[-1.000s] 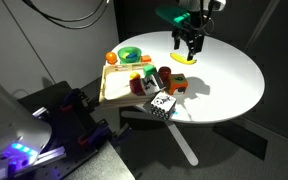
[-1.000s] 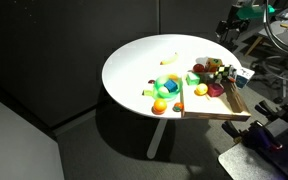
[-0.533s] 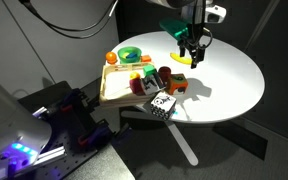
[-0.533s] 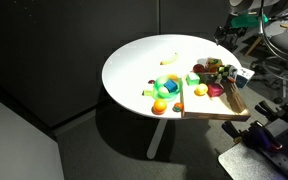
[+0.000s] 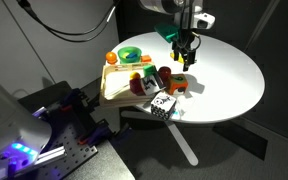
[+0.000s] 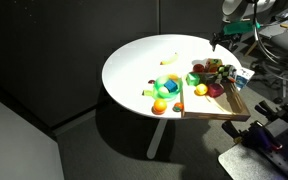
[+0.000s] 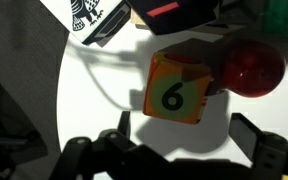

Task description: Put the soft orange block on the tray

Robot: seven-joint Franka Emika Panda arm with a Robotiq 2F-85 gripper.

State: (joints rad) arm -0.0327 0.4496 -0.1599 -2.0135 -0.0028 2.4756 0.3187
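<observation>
The soft orange block (image 7: 174, 90) carries a black "6" and lies on the white table, filling the middle of the wrist view. In both exterior views it (image 5: 180, 86) (image 6: 200, 91) sits on the table beside the tray (image 5: 112, 92) (image 6: 230, 108), a pale beige tray that holds several toys. My gripper (image 5: 185, 52) (image 6: 218, 40) hangs open above the table, a little behind the block. In the wrist view the gripper (image 7: 189, 135) is open and empty, and the block lies just beyond the fingertips (image 7: 123, 124).
A red ball (image 7: 252, 67) touches the block's side. A black-and-white checkered cube (image 5: 162, 106) (image 7: 89, 15) sits at the table's near edge. A green bowl (image 5: 130, 54) and an orange ball (image 5: 110, 57) lie by the tray. A yellow banana (image 6: 168, 62) lies farther back.
My gripper has moved down toward the table. It stays open. The toys have not moved.
</observation>
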